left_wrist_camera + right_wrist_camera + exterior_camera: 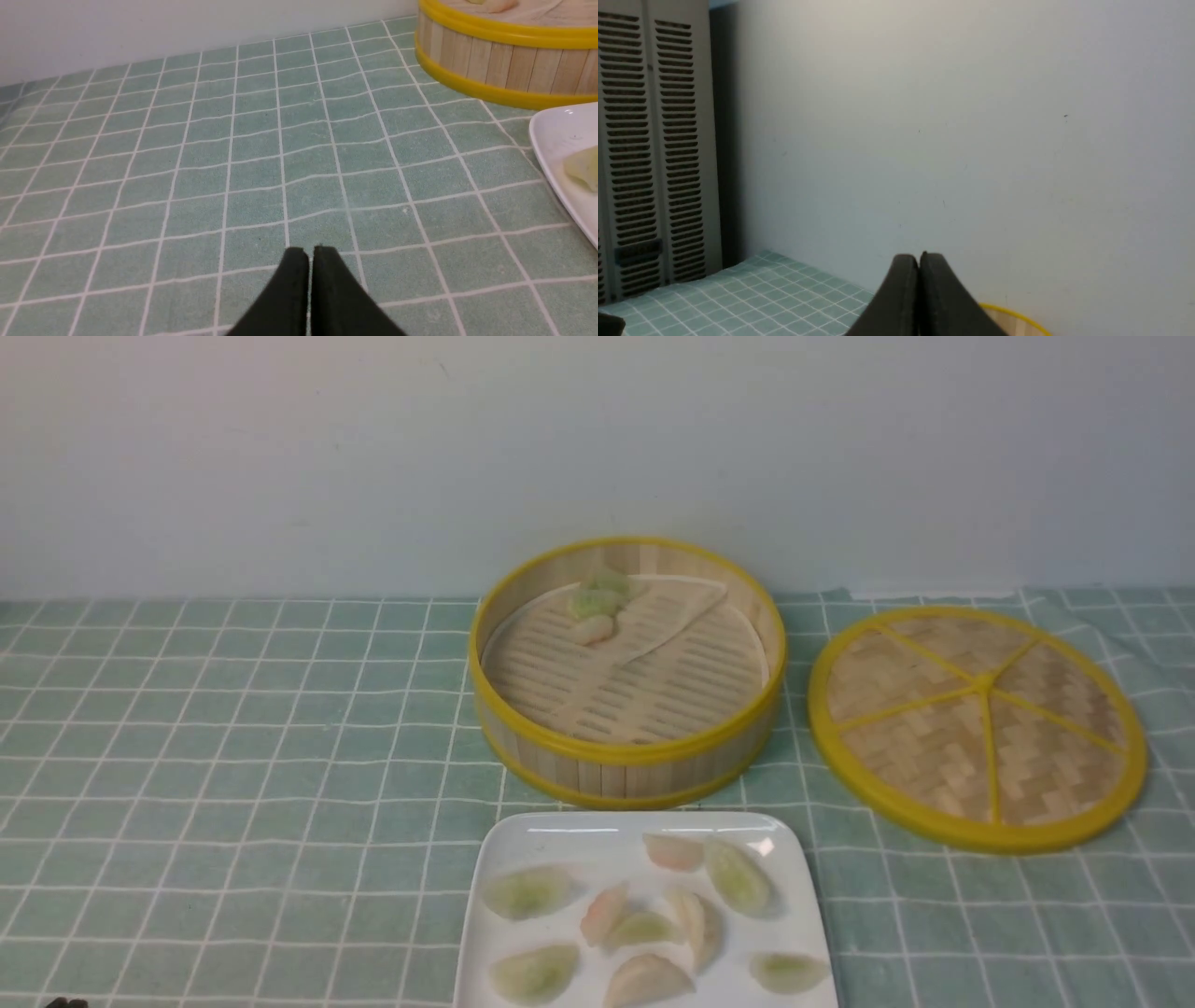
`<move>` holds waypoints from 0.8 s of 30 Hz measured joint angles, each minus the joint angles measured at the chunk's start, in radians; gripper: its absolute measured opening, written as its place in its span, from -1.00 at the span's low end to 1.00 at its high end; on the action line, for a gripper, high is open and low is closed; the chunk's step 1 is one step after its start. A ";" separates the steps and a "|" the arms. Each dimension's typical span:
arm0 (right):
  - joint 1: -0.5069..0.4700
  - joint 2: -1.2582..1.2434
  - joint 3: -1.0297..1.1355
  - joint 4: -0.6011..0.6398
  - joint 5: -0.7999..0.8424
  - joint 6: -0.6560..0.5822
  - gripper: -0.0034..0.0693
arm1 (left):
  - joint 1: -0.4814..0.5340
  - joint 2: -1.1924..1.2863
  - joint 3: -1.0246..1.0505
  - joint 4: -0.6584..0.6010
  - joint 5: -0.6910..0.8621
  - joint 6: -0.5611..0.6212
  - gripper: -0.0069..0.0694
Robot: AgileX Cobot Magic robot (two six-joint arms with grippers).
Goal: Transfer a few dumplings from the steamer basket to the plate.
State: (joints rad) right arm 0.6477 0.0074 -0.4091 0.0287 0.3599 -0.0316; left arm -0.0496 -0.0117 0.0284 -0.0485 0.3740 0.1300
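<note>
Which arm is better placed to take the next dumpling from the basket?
Probably the left. Its gripper, shut and empty, sits low over the cloth with the basket and plate close ahead. The right gripper, also shut, faces the wall, showing only the lid's edge.

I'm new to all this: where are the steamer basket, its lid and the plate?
steamer basket (616, 775): front view, near slatted wall.
lid (980, 683): front view, hub of the yellow spokes.
plate (560, 840): front view, bare far corner.

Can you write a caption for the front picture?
Dumplings fill the white plate; a few remain in the open steamer basket, lid beside it.
</note>
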 joint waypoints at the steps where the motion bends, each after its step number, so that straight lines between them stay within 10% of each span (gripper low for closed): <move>1: -0.028 -0.003 0.022 0.003 -0.007 -0.005 -0.94 | 0.000 0.000 0.000 0.000 0.001 0.000 -0.83; 13: -0.623 -0.019 0.417 0.007 -0.005 -0.007 -0.94 | 0.000 0.000 0.000 0.000 0.002 0.000 -0.83; 24: -0.688 -0.019 0.430 0.006 0.020 -0.007 -0.94 | 0.000 0.000 0.000 0.000 0.003 0.000 -0.83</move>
State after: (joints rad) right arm -0.0403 -0.0117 0.0213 0.0345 0.3803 -0.0383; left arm -0.0496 -0.0117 0.0284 -0.0482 0.3768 0.1300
